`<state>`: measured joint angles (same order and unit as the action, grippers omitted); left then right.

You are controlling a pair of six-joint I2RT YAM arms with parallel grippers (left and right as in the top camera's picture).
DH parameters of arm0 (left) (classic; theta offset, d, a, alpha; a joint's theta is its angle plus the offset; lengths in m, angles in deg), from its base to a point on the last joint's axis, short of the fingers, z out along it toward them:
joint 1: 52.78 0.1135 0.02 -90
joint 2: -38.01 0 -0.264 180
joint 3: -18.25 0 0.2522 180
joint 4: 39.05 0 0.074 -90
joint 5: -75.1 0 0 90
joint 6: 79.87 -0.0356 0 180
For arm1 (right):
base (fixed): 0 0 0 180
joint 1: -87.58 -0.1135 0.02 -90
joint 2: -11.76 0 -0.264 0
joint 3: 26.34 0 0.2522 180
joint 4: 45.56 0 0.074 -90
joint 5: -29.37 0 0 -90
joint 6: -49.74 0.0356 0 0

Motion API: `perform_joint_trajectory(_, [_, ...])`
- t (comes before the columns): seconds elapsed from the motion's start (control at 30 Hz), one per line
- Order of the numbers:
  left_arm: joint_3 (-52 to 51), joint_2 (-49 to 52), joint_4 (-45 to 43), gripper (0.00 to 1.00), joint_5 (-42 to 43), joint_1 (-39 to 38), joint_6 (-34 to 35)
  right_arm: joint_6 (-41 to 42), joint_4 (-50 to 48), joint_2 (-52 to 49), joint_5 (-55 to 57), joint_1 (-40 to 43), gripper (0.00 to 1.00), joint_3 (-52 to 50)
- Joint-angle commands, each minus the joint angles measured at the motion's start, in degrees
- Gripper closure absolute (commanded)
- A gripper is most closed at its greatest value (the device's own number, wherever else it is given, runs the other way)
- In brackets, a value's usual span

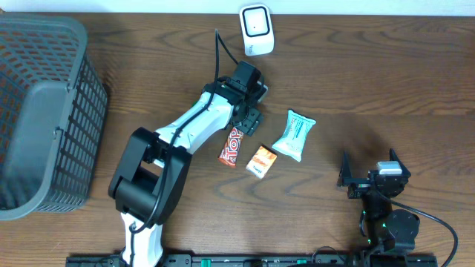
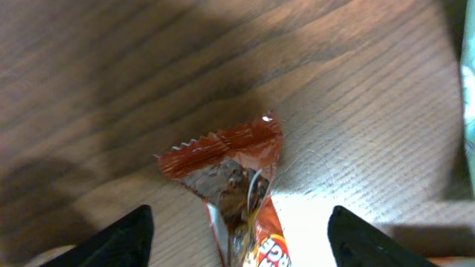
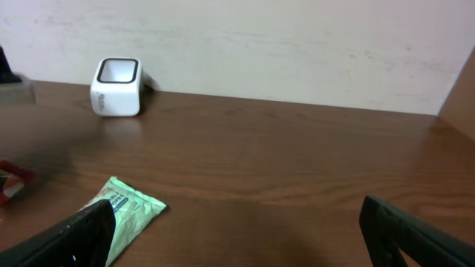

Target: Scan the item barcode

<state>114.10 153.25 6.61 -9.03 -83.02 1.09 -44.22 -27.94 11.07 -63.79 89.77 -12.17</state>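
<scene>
The item, a red snack bar (image 2: 241, 178) in a crinkled wrapper, lies flat on the wooden table (image 1: 386, 89); from overhead the snack bar (image 1: 232, 147) is at the centre. My left gripper (image 2: 239, 245) hovers over the bar's upper end, open, one black finger on each side and neither touching the wrapper. In the overhead view the left gripper (image 1: 251, 121) sits just above the bar. The white barcode scanner (image 1: 256, 30) stands at the table's far edge. My right gripper (image 1: 375, 178) rests open and holds nothing at the near right.
A green wipes packet (image 1: 295, 135) and a small orange packet (image 1: 261, 161) lie just right of the bar. A grey mesh basket (image 1: 44, 111) fills the left side. The right wrist view shows the scanner (image 3: 116, 87) and the wipes packet (image 3: 122, 211).
</scene>
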Motion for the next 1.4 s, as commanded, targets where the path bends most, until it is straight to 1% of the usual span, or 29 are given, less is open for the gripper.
perform_joint_trajectory(0.0, [0.39, -7.13, -0.09, 0.20, 0.09, -0.11, -0.15, 0.70, 0.22, 0.31, 0.09, -0.42, 0.01, -0.09])
perform_joint_trajectory(0.13, [0.39, -14.05, -1.70, 0.17, -3.21, -0.07, -0.15, 0.70, 0.22, 0.31, 0.07, -0.42, 0.01, -0.09])
perform_joint_trajectory(0.2, [0.39, -17.42, -3.30, 0.14, -6.75, -0.07, -0.15, 0.70, 0.22, 0.31, 0.09, -0.42, 0.01, -0.09])
perform_joint_trajectory(0.3, [0.39, -22.58, -6.23, 0.07, -12.83, -0.04, -0.20, 0.70, 0.22, 0.31, 0.07, -0.42, 0.01, -0.09])
perform_joint_trajectory(0.5, [0.39, -31.28, -10.21, 0.05, -21.81, -0.04, -0.39, 0.70, 0.22, 0.31, 0.07, -0.42, 0.01, -0.09])
perform_joint_trajectory(0.57, [0.39, -33.97, -10.40, 0.01, -23.71, 0.13, -0.42, 0.70, 0.22, 0.31, 0.07, -0.42, 0.01, -0.09])
perform_joint_trajectory(0.83, [0.39, -43.17, -9.75, 0.02, -32.83, 2.78, -0.42, 0.70, 0.22, 0.31, 0.07, -0.42, 0.01, -0.09])
perform_joint_trajectory(1.0, [0.39, -46.93, -10.45, 0.02, -33.83, 6.05, -0.42, 0.70, 0.22, 0.31, 0.09, -0.42, 0.01, -0.09])
perform_joint_trajectory(1.13, [0.39, -49.92, -13.90, 0.02, -33.83, 10.71, -0.42, 0.70, 0.22, 0.31, 0.07, -0.42, 0.01, -0.09])
perform_joint_trajectory(1.23, [0.39, -50.95, -16.06, 0.02, -33.81, 14.10, -0.42, 0.70, 0.22, 0.31, 0.07, -0.42, 0.01, -0.09])
perform_joint_trajectory(1.37, [0.39, -51.12, -16.61, 0.02, -33.81, 17.68, -0.96, 0.70, 0.22, 0.31, 0.07, -0.42, 0.01, -0.09])
